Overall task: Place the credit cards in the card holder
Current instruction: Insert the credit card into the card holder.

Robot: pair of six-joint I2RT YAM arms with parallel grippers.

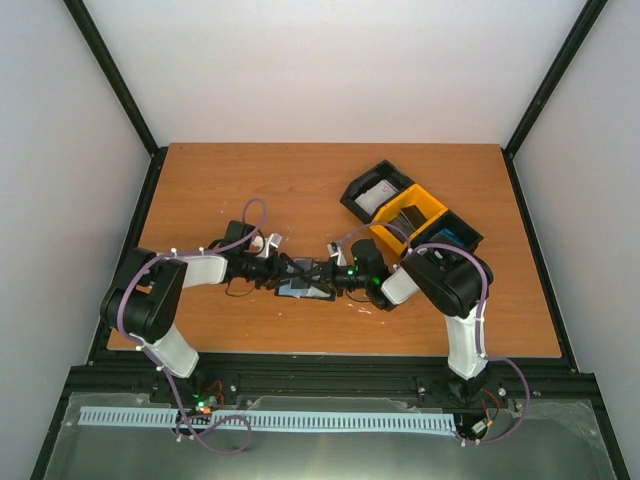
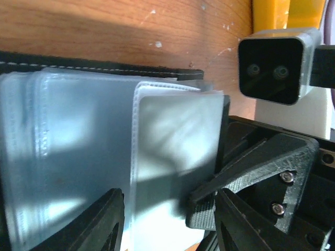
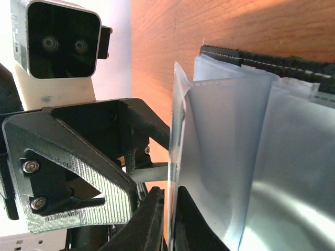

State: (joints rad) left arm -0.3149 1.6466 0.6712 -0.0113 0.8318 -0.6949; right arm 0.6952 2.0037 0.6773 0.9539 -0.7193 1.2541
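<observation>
A wooden surface carries a black-and-yellow tray beyond the right pincer and, between both pincers, the open black card holder. The right pincer is clenched on a clear sleeve; the left pincer is released, straddling another. Credit cards lie in the tray.

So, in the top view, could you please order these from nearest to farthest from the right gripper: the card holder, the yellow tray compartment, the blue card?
1. card holder: at the table's middle, its clear sleeve pinched by the right gripper.
2. yellow tray compartment: farther back, to the right.
3. blue card: farthest, right of the yellow one.
</observation>
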